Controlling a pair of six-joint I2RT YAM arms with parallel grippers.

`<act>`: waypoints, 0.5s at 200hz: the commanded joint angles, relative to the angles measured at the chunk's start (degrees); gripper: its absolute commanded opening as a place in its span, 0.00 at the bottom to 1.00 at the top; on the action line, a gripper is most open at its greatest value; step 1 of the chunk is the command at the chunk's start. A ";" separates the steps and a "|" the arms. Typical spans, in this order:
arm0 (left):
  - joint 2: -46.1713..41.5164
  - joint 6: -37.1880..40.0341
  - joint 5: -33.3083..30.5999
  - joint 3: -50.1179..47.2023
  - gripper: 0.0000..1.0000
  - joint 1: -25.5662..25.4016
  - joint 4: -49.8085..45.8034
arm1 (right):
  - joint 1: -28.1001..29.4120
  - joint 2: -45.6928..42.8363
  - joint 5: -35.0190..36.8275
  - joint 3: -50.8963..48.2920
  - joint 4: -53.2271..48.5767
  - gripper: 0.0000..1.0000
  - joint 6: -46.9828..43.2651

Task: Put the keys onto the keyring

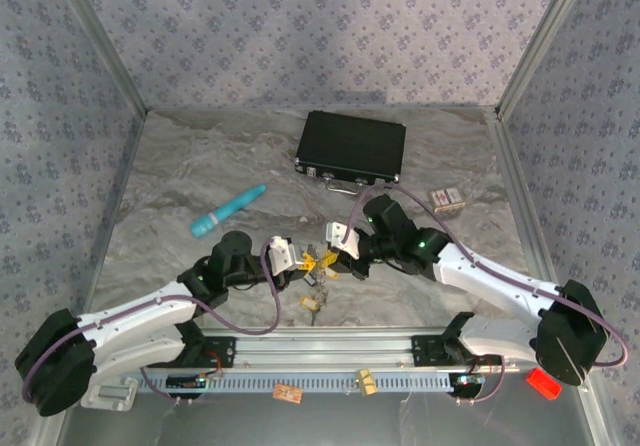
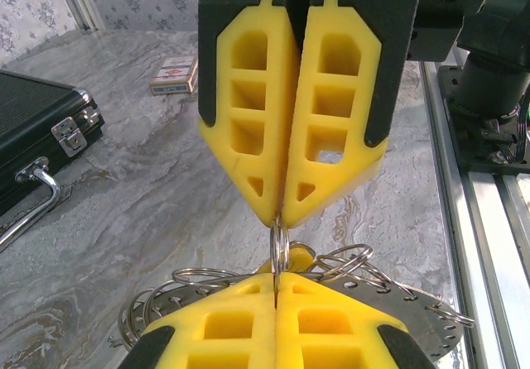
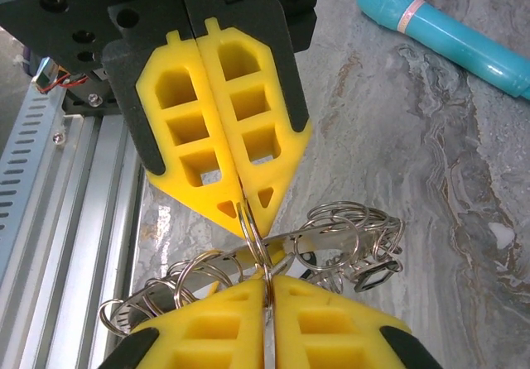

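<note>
Pressed together, the jaws of the left gripper [image 2: 276,290] and right gripper [image 3: 267,290] stood tip to tip, both pinching one upright small wire ring [image 2: 280,243]. Under them dangled the keyring [image 2: 426,321], flat, grey, notch-rimmed, hung with many wire loops, near the rail [image 3: 74,220]. Open worktop [image 1: 200,166] stretched beyond: one teal stick [image 1: 228,212], one black case [image 1: 352,148].

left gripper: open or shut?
Shut. In the left wrist view the left gripper clamps a small ring with no gap showing; the right gripper pinches the same ring.
</note>
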 commanded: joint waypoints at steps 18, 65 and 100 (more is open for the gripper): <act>-1.41 -0.74 2.29 0.18 0.00 0.07 5.04 | 0.34 1.95 1.59 0.38 -0.31 0.03 1.09; -0.84 -0.32 2.70 0.18 0.00 0.06 6.25 | 1.59 4.44 1.08 1.23 0.64 0.14 1.30; -0.83 -0.21 2.70 -0.06 0.00 0.05 5.89 | 0.94 0.60 0.69 -1.31 3.44 0.28 1.91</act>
